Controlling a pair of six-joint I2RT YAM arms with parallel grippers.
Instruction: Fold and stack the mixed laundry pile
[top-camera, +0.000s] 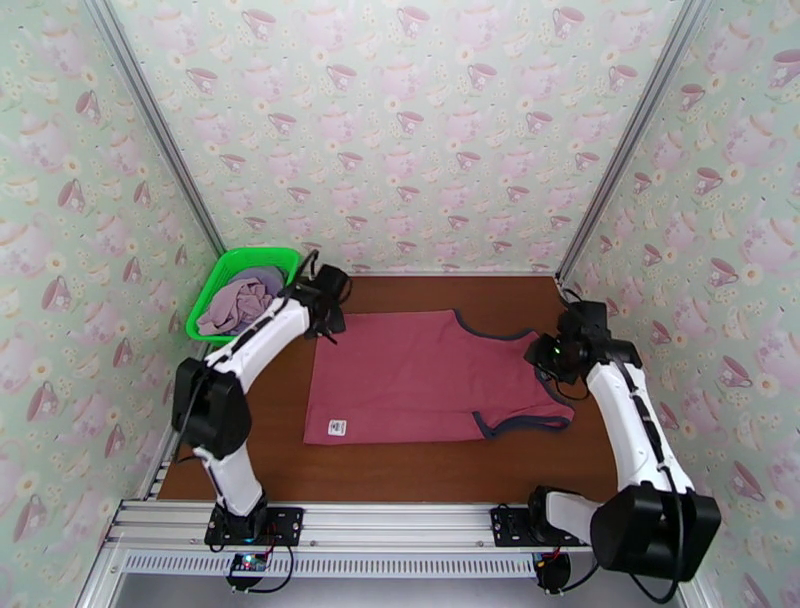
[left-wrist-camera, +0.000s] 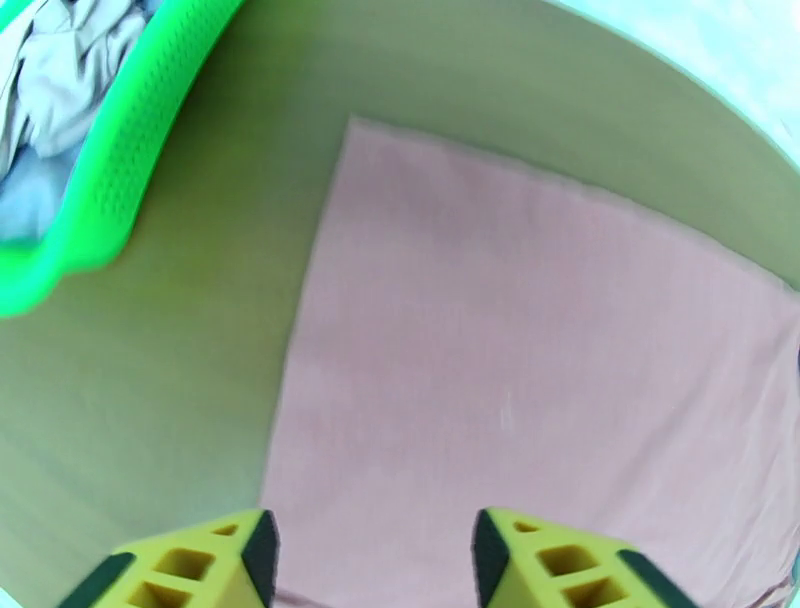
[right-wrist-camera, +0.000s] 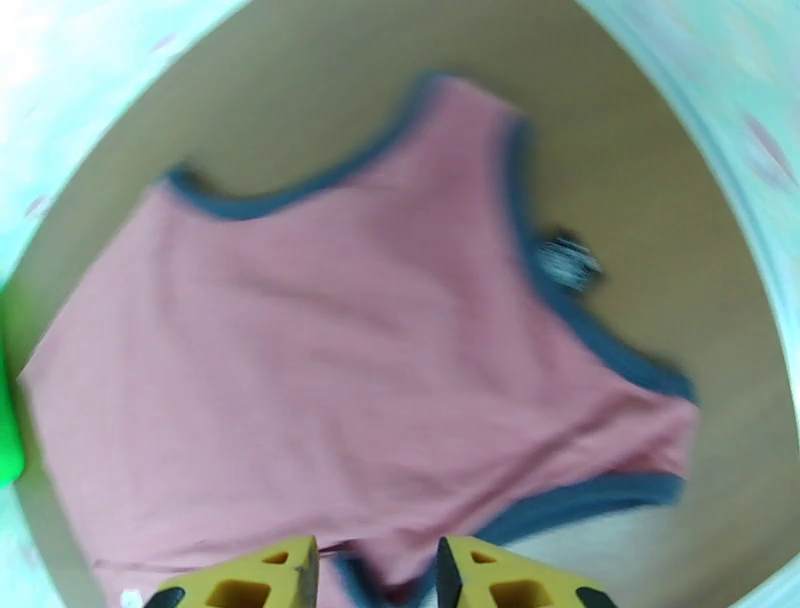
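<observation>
The dusty-red tank top (top-camera: 420, 375) with dark trim lies spread flat on the brown table, its straps to the right and a white label (top-camera: 338, 428) at its near left corner. My left gripper (top-camera: 328, 318) hovers over the top's far left corner. In the left wrist view it (left-wrist-camera: 375, 560) is open above the cloth (left-wrist-camera: 520, 380), holding nothing. My right gripper (top-camera: 545, 355) sits at the strap end. In the right wrist view it (right-wrist-camera: 378, 575) is open, with the trimmed edge of the top (right-wrist-camera: 350, 370) just below the gap. The rest of the laundry pile (top-camera: 238, 300) fills the basket.
The green mesh basket (top-camera: 225, 265) stands at the table's far left corner, close to my left gripper; its rim (left-wrist-camera: 110, 180) and the pale garments (left-wrist-camera: 50, 80) inside show in the left wrist view. Wallpapered walls close in three sides. Bare table runs along the near edge.
</observation>
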